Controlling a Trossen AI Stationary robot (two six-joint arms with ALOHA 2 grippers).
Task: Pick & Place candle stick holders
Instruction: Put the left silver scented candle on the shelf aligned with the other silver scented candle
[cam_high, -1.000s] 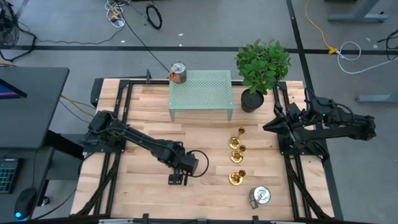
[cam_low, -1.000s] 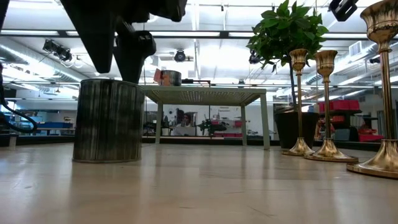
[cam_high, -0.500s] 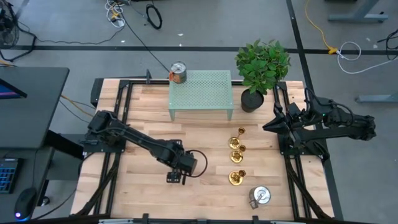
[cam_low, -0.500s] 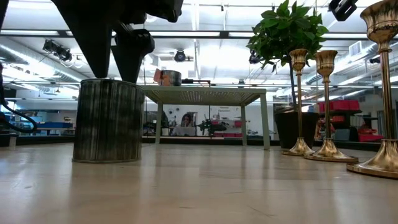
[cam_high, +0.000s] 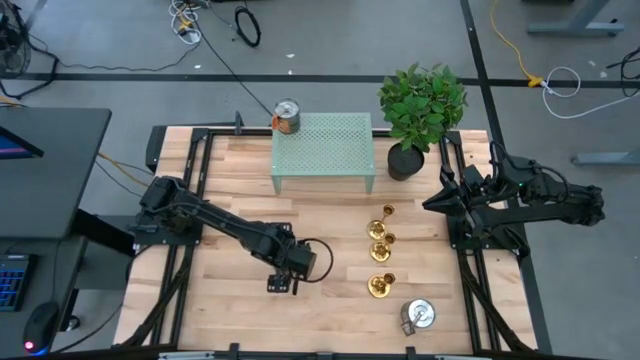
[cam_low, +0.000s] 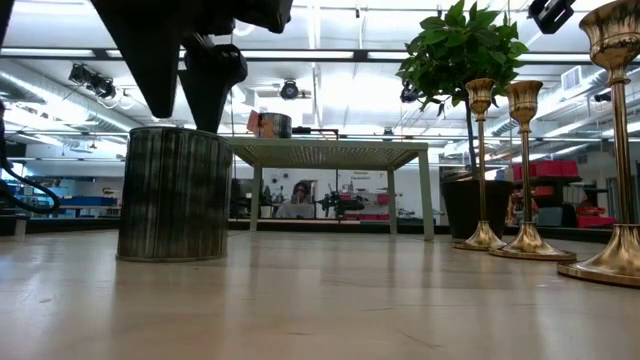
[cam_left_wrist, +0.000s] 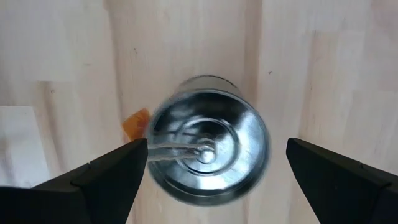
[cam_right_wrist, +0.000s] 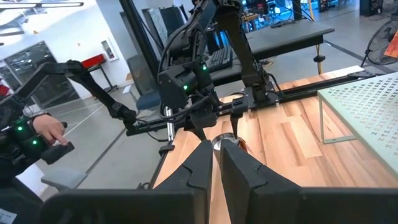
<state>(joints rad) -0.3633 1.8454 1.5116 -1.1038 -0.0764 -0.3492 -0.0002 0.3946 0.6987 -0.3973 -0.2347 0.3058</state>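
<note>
Three gold candlestick holders (cam_high: 386, 212) (cam_high: 379, 241) (cam_high: 380, 285) stand upright on their round bases in a row right of the table's middle. They also show at the right of the low view (cam_low: 525, 170). No gripper is near them. My left gripper (cam_high: 282, 283) hangs open, pointing down, over a silver tin can (cam_left_wrist: 208, 146) that stands upright on the table (cam_low: 175, 193). Its fingers (cam_left_wrist: 106, 180) stand wide on either side, apart from the can. My right gripper (cam_high: 432, 203) waits shut at the table's right edge (cam_right_wrist: 217, 163).
A green perforated shelf (cam_high: 323, 150) stands at the far middle with a labelled can (cam_high: 287, 116) at its far left corner. A potted plant (cam_high: 420, 110) stands to its right. Another can (cam_high: 418, 315) stands near the front edge, close to the nearest holder.
My left gripper has shifted slightly above the can and stays open; the can has not moved.
</note>
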